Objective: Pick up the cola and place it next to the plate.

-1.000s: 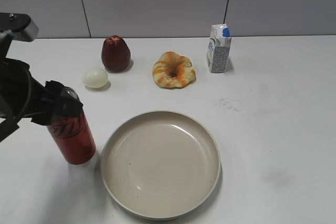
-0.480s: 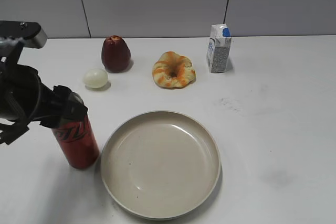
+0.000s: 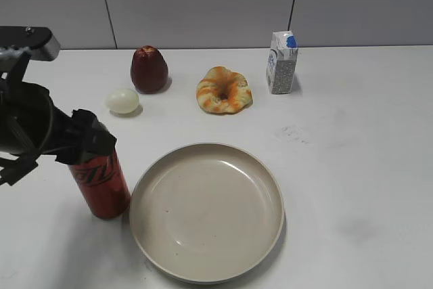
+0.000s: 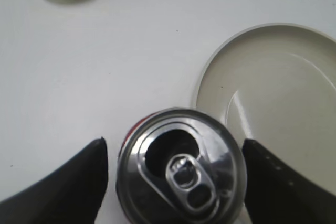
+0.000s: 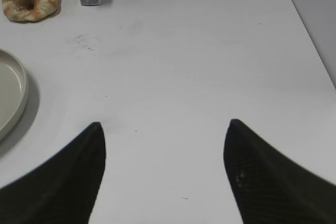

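Observation:
The cola [image 3: 101, 187] is a red can with black lettering, standing upright on the white table just left of the plate's rim. The plate [image 3: 203, 214] is a large beige dish at the front centre. My left gripper [image 3: 88, 143] sits around the can's top. In the left wrist view the silver pull-tab top [image 4: 181, 174] lies between the two fingers of the left gripper [image 4: 173, 142], which are spread wide with a gap on the left side; the plate [image 4: 273, 93] is to the right. My right gripper [image 5: 164, 124] is open and empty over bare table.
At the back stand a pale egg [image 3: 122, 100], a dark red fruit [image 3: 149, 69], a ring-shaped bread [image 3: 224, 90] and a white-and-blue carton [image 3: 281, 63]. The right wrist view shows the table's right edge [image 5: 315, 35].
The can was further left; it has moved a little right toward the plate and still stands upright. The left arm moved with it.

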You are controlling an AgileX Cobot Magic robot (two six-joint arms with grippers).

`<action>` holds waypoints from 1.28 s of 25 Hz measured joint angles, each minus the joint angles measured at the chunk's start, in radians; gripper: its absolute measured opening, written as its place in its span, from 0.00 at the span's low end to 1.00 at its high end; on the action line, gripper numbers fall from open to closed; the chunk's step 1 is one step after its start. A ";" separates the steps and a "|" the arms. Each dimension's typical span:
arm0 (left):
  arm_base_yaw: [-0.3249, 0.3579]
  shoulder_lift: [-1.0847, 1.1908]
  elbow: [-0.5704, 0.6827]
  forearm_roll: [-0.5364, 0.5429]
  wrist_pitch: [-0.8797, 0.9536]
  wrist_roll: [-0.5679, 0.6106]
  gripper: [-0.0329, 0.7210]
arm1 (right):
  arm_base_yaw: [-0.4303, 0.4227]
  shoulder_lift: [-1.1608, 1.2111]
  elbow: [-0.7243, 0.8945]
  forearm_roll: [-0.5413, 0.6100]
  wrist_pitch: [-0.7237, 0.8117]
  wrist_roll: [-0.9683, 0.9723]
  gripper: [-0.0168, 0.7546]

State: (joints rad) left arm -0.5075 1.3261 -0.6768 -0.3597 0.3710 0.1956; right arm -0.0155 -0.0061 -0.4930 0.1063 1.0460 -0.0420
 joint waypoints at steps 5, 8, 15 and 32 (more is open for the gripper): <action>0.000 -0.038 -0.078 0.044 0.073 0.000 0.86 | 0.000 0.000 0.000 0.000 0.000 0.000 0.72; 0.000 -0.072 -0.197 0.059 0.157 0.000 0.90 | 0.000 0.000 0.000 0.000 0.000 0.000 0.72; 0.087 -0.125 -0.445 0.176 0.489 -0.002 0.89 | 0.000 0.000 0.000 0.000 0.000 0.000 0.72; 0.468 -0.699 -0.045 0.255 0.711 -0.081 0.81 | 0.000 0.000 0.000 0.000 0.000 0.000 0.72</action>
State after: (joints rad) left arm -0.0398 0.6267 -0.7219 -0.1050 1.0817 0.1144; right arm -0.0155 -0.0061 -0.4930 0.1063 1.0460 -0.0420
